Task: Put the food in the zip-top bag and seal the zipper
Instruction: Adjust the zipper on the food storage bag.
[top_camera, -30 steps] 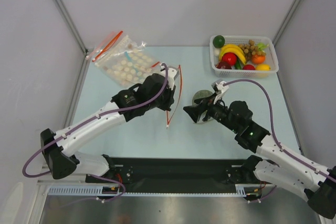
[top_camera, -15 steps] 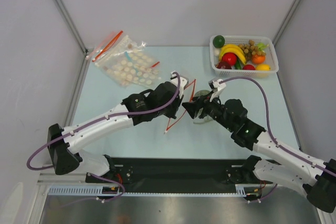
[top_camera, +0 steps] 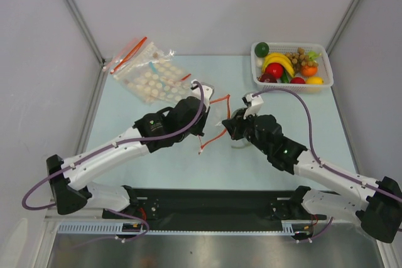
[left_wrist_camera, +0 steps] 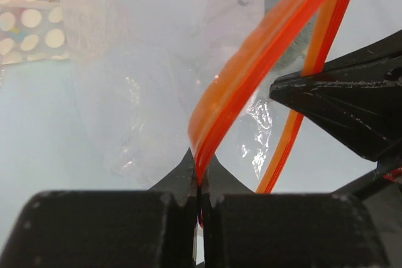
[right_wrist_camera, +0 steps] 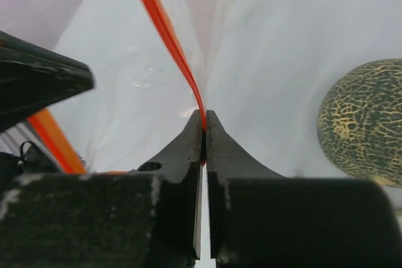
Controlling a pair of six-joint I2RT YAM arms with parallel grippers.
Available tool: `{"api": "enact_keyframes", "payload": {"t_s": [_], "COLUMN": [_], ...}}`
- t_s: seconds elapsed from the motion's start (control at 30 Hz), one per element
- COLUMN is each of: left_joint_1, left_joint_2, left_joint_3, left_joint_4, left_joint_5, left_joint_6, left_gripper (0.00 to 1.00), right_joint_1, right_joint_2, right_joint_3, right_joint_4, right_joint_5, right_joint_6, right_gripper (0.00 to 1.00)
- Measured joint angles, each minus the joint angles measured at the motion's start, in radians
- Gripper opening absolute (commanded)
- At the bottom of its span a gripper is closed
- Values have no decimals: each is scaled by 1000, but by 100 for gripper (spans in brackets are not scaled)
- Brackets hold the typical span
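Note:
The zip-top bag [left_wrist_camera: 144,111] hangs clear and crumpled between my two grippers above the table. Its zipper [left_wrist_camera: 251,73] is a red strip split into two lips, so the mouth gapes. My left gripper [left_wrist_camera: 200,177] is shut on one lip. My right gripper [right_wrist_camera: 204,117] is shut on the other lip [right_wrist_camera: 166,36]. From above, the left gripper [top_camera: 206,110] and right gripper [top_camera: 227,125] face each other with the red strip [top_camera: 217,135] bowed between them. A rough grey-green ball [right_wrist_camera: 364,120] lies on the table right of my right fingers.
A white basket [top_camera: 289,45] at the back right holds a dark green ball [top_camera: 262,49], a red round fruit [top_camera: 274,70], yellow bananas [top_camera: 279,61] and brown grapes [top_camera: 298,56]. Clear bags with pale discs [top_camera: 151,73] lie at the back left.
My right gripper has moved left to the bag's mouth and closed on one zipper lip. The left arm has barely moved, and the mouth has been pulled wider.

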Motion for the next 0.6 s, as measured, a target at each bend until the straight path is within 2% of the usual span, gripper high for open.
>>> {"api": "enact_keyframes", "payload": {"t_s": [0.2, 0.4, 0.57, 0.6], "left_joint_1": [-2, -7, -15, -16], "left_joint_2": [-40, -40, 15, 34], "left_joint_3": [15, 74, 122, 137], "left_joint_4": [-68, -199, -312, -340], "left_joint_5": [-140, -359, -478, -496], "left_joint_6": [-28, -89, -181, -200], "left_gripper": [4, 7, 11, 15], "right_joint_1": [-3, -42, -82, -94], "right_joint_2": [34, 133, 185, 192], "right_joint_3": [21, 69, 108, 112], "right_joint_4": [-27, -66, -65, -64], "right_joint_5": [58, 71, 37, 27], "right_joint_6": [11, 33, 56, 61], "right_gripper": [0, 0, 0, 0]}}
